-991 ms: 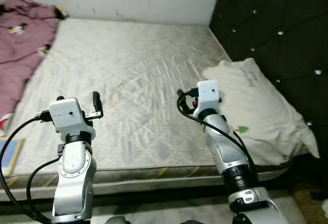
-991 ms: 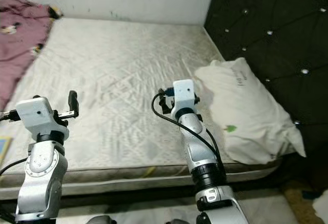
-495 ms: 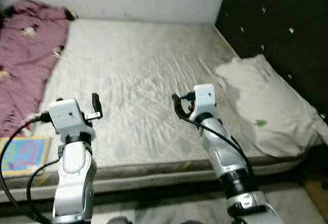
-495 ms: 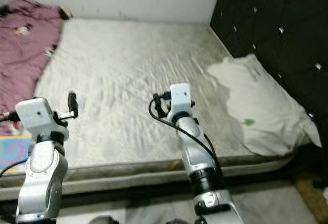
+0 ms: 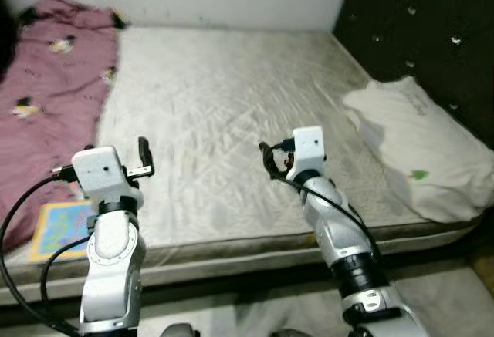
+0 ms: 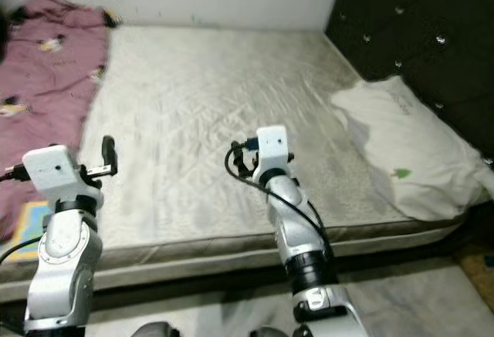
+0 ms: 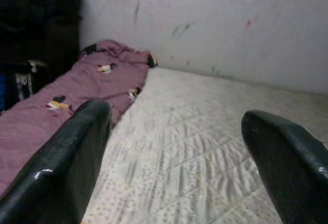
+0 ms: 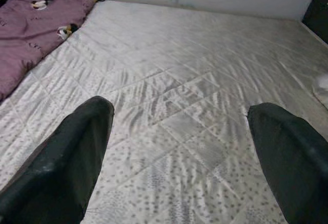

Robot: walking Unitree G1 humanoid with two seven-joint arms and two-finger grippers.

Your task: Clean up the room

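You faced a bare quilted mattress [image 5: 231, 113], with a crumpled purple blanket [image 5: 46, 98] along its left side, long axis running away from you. Your left gripper [image 7: 174, 157], fingers spread and empty, was nearer it; the right gripper [image 8: 179, 157] hovered mid-mattress, likewise spread.

No readable text anywhere. Faint dark lettering on the white pillow [image 5: 417, 152], too small and blurred to read, with a small green mark below it. Cartoon prints on the purple blanket [image 5: 46, 98] and a colourful book [image 5: 58, 229] cover, no legible words.
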